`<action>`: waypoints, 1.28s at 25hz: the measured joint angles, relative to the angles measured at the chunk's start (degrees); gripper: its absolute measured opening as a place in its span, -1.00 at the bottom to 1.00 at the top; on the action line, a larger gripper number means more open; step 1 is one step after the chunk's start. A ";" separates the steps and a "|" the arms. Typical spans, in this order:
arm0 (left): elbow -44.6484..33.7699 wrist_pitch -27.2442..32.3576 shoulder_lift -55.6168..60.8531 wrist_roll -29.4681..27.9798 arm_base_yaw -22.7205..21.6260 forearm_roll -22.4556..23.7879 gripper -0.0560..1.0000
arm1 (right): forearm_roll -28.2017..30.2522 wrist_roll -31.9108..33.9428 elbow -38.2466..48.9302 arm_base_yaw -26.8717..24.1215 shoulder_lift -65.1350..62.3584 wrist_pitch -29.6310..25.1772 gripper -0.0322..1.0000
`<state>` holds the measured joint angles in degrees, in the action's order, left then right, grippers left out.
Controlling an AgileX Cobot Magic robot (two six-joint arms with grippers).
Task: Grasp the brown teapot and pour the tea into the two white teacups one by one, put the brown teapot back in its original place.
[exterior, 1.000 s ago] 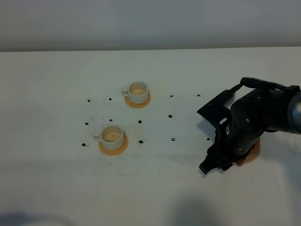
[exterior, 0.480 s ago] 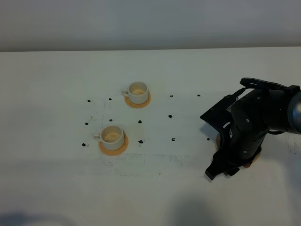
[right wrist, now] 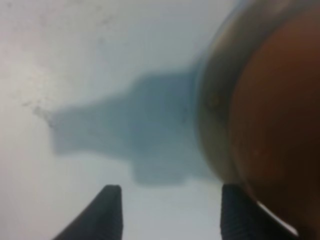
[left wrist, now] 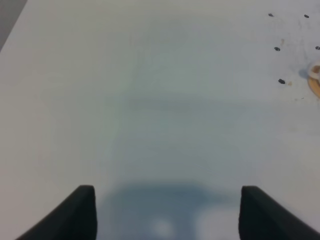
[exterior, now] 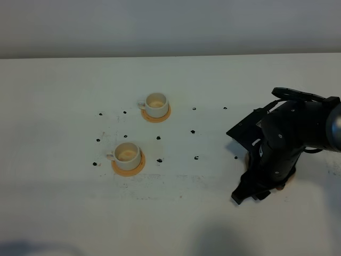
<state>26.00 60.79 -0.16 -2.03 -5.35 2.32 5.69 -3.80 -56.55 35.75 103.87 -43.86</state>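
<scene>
**Right pincer gaping beside the teapot, left pincer idling over bare table**

The right pincer [right wrist: 170,215] is standing wide, its two dark fingers [right wrist: 107,212] spread with only table and shadow showing between them. The brown teapot [right wrist: 280,100] is filling the side of the right wrist view, its rounded reddish-brown body sitting just beside one fingertip and outside the gap, so nothing is being gripped. Whether that fingertip is touching the clay is impossible to tell.

From the high camera the right arm [exterior: 282,144] is bending low over the right part of the table [exterior: 64,202] and covering the teapot almost wholly.

The two white teacups are sitting well apart from that arm, towards the middle of the table. The far teacup [exterior: 156,104] and the near teacup [exterior: 128,153] are each resting upright on a small orange coaster [exterior: 139,167], with cream insides showing. Small black marks [exterior: 158,137] are dotting the table around them.

The left pincer [left wrist: 167,215] is likewise hanging wide over bare table, holding nothing, with the edge of an orange coaster just peeping in at the border of its view.
</scene>
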 joint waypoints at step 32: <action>0.00 0.00 0.00 -0.02 0.00 0.00 0.19 | -10.79 16.71 0.46 -14.20 -6.69 -3.25 -0.10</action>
<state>26.00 60.79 -0.16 -2.05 -5.35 2.32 -5.10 12.91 -56.09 21.55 97.18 -47.11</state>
